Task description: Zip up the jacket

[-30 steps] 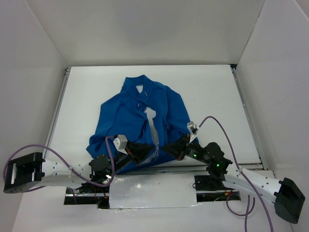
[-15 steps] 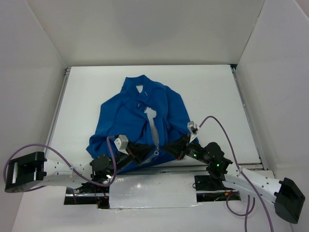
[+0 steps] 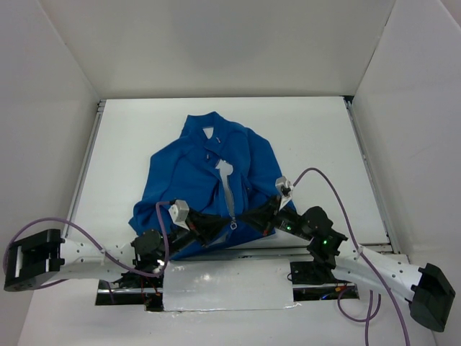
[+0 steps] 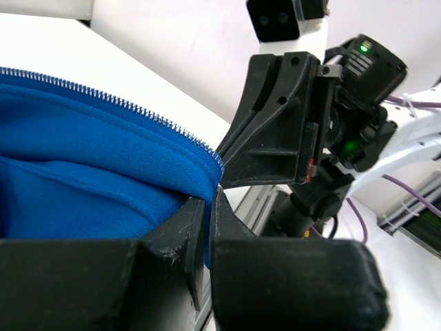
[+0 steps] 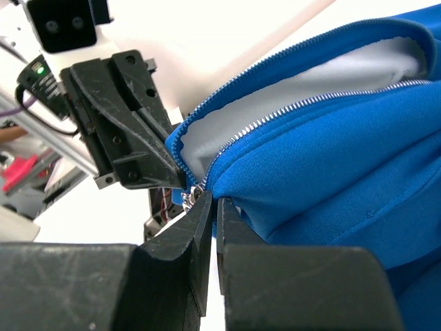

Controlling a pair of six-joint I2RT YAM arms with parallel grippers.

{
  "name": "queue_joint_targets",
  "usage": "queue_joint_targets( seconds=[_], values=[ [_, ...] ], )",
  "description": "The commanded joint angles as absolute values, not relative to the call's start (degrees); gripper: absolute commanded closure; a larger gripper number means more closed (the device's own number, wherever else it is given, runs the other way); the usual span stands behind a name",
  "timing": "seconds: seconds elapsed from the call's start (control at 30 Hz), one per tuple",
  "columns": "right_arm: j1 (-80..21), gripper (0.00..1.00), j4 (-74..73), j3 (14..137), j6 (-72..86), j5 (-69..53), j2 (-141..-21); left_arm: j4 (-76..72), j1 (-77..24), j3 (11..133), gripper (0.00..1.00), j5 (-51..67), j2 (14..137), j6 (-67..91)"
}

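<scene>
The blue jacket (image 3: 194, 173) lies flat on the white table, collar at the far end, its light zipper (image 3: 229, 194) open over white lining (image 5: 275, 89). Both grippers meet at the bottom hem. My left gripper (image 3: 220, 225) is shut on the left hem edge by the zipper teeth; in the left wrist view blue fabric (image 4: 83, 158) runs down between its closed jaws (image 4: 210, 200). My right gripper (image 3: 248, 218) is shut on the right hem edge (image 5: 213, 196), right beside the metal zipper slider (image 5: 193, 195). The two sets of fingertips nearly touch.
White walls enclose the table on three sides. Metal rails (image 3: 92, 158) run along the left and right table edges. A silver taped strip (image 3: 227, 285) lies at the near edge between the arm bases. Purple cables (image 3: 331, 194) loop off both arms.
Both grippers have barely moved, still holding the bottom hem. Both stay shut.
</scene>
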State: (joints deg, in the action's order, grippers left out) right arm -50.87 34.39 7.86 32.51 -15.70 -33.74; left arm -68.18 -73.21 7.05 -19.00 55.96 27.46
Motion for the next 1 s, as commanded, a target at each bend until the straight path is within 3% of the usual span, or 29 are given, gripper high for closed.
queue_joint_targets(
  seconds=[0.0,0.3,0.53,0.97],
  values=[
    [-50.98,1.0,32.88,13.09,29.71,-20.21,-34.54,-69.0,-72.25,6.51,1.0,-11.88,52.65,29.0],
    [-50.01,1.0,29.0,16.08,27.77,-27.25,-35.95,-55.74,-66.09,7.65,1.0,-0.88,49.04,29.62],
    [-49.83,1.0,27.95,17.75,27.77,-26.1,-39.28,-58.97,-65.3,7.21,1.0,4.48,52.99,30.93],
    [-49.48,1.0,22.33,17.49,31.72,-12.4,-42.98,-62.67,-63.9,3.52,1.0,-1.82,54.14,33.75]
  ],
)
